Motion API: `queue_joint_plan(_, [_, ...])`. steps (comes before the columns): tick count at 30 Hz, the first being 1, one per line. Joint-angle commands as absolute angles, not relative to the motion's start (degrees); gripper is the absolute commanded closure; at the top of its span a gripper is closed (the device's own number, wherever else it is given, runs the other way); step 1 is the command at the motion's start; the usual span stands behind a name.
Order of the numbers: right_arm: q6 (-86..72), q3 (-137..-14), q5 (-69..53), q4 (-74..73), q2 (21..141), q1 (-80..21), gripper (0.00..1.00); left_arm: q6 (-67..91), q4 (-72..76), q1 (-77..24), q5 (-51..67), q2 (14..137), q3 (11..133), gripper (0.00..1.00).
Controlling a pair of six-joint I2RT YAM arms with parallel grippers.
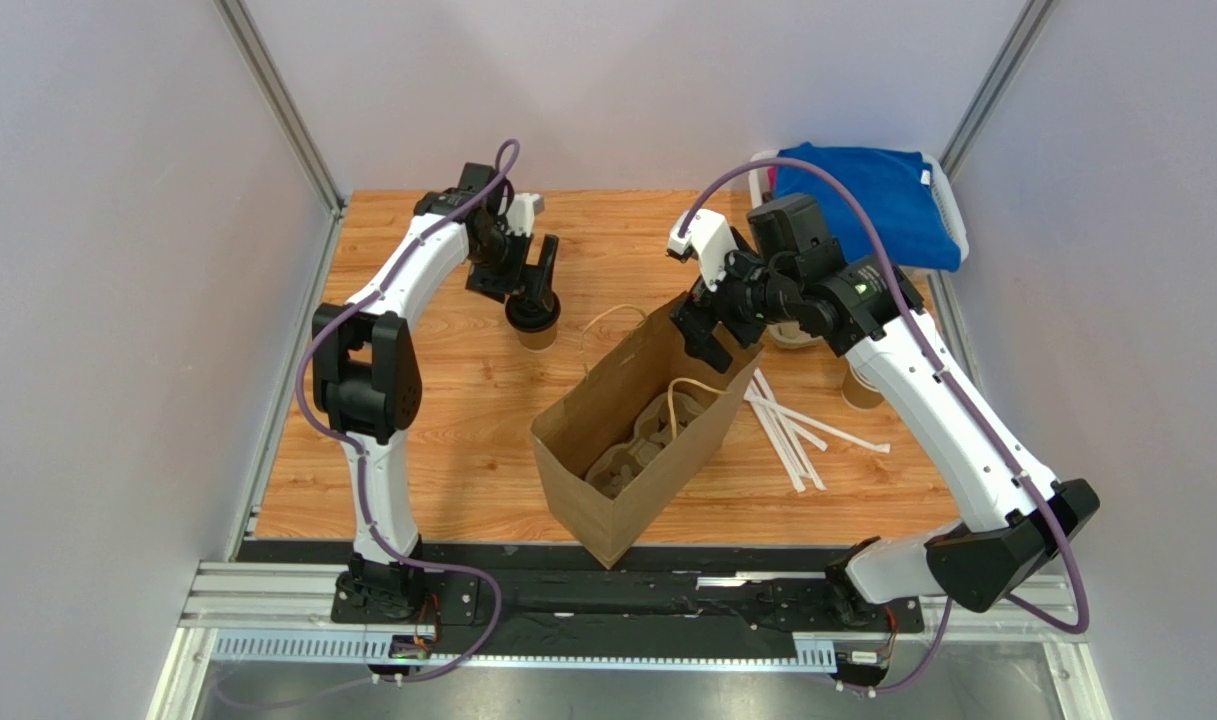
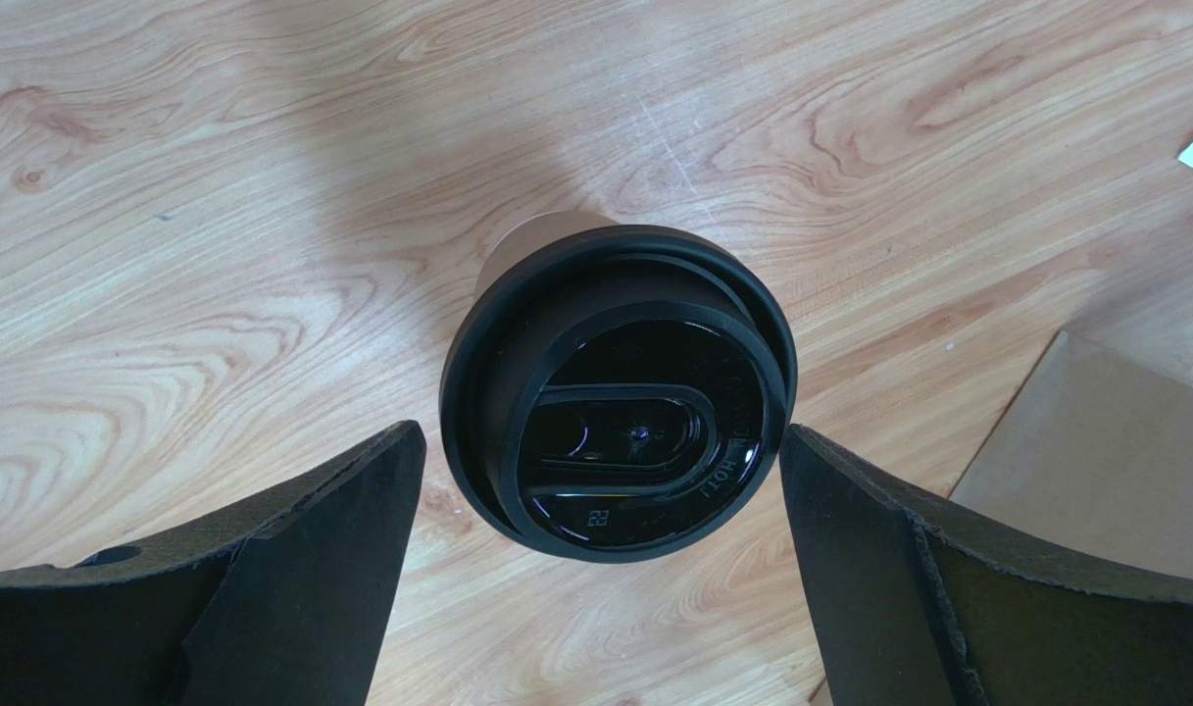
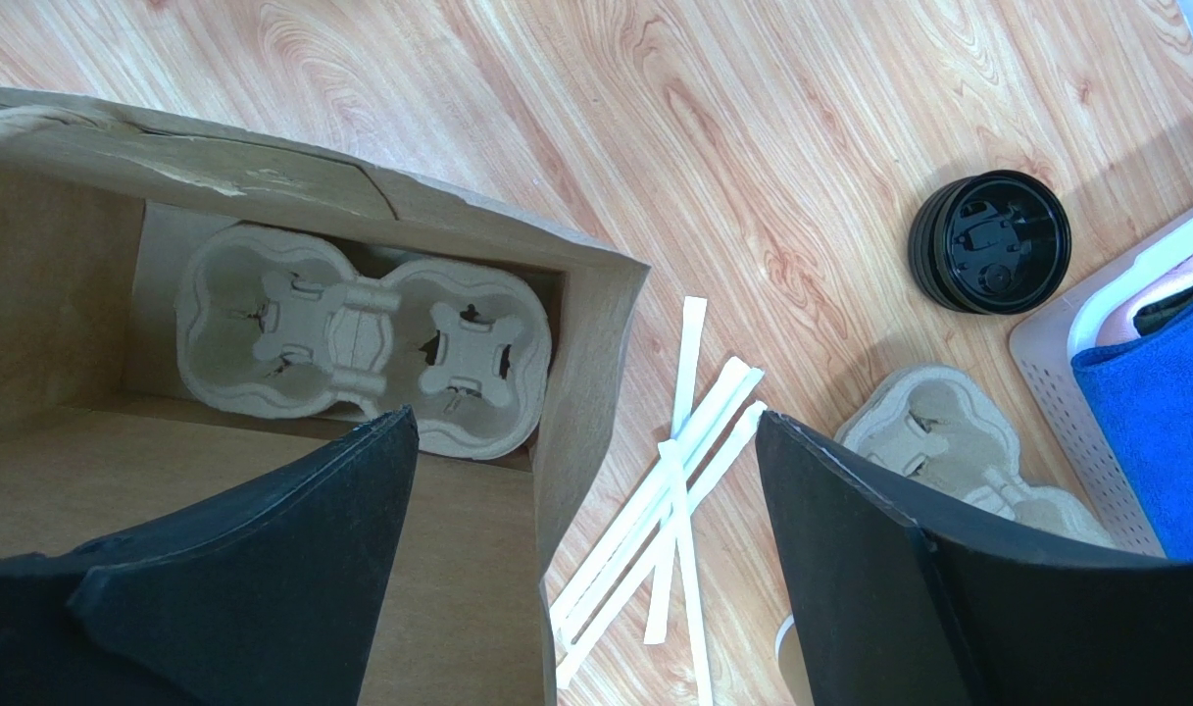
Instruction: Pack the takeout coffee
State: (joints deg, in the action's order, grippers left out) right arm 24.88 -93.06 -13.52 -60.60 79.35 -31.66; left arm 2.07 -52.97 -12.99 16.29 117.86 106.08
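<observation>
The takeout coffee (image 1: 535,320), a brown paper cup with a round black lid, stands on the wooden table at the back left. In the left wrist view its lid (image 2: 617,390) lies between my left fingers. My left gripper (image 1: 535,282) (image 2: 599,441) is open, straddling the cup top without touching it. An open brown paper bag (image 1: 644,428) stands mid-table with a pulp cup carrier (image 3: 359,353) on its floor. My right gripper (image 1: 707,330) (image 3: 584,427) is open over the bag's far right edge, the bag wall (image 3: 580,383) between its fingers.
Several white wrapped straws (image 1: 787,428) (image 3: 676,486) lie right of the bag. A loose black lid (image 3: 991,241), a second pulp carrier (image 3: 941,441) and unlidded brown cups (image 1: 862,390) sit further right. A white basket (image 3: 1103,324) with a blue cloth (image 1: 870,203) is at the back right.
</observation>
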Motion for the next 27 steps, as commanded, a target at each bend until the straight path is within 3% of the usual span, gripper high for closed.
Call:
queue_joint_plan(1, [25.0, -95.3, -13.4, -59.9, 79.1, -31.4, 0.08, 1.0, -52.2, -12.8, 15.5, 116.7, 106.0, 0.01])
queue_joint_plan(9, [25.0, -95.8, -13.2, -59.9, 79.5, -31.5, 0.08, 0.5, -51.6, -12.7, 16.3, 117.3, 106.0, 0.04])
queue_joint_plan(27, [25.4, -95.8, -13.1, -59.9, 79.9, -31.4, 0.07, 0.1, -51.6, -12.8, 16.7, 117.7, 106.2, 0.01])
